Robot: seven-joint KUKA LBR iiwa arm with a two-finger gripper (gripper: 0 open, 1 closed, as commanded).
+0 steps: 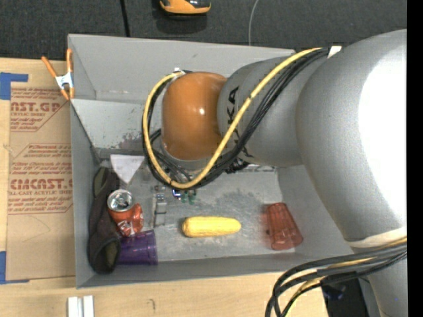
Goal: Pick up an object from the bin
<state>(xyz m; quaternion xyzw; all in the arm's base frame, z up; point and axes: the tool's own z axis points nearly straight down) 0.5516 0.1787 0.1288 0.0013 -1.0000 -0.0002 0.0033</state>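
Observation:
My gripper (pixel 159 204) reaches down below the arm's orange cover, close above the bin floor left of centre. Just to its left a crushed red and silver drinks can (pixel 125 218) lies on its side. A purple cup (pixel 139 248) lies on its side in front of the can. To the gripper's right a yellow corn cob (pixel 211 226) lies flat along the floor. Nothing shows in the gripper.
A dark cloth (pixel 102 233) lies bunched along the left wall beside the can. A white triangular piece (pixel 127 167) rests near the back left. A red translucent cup (pixel 283 227) lies at the right. The arm covers the back and right of the bin.

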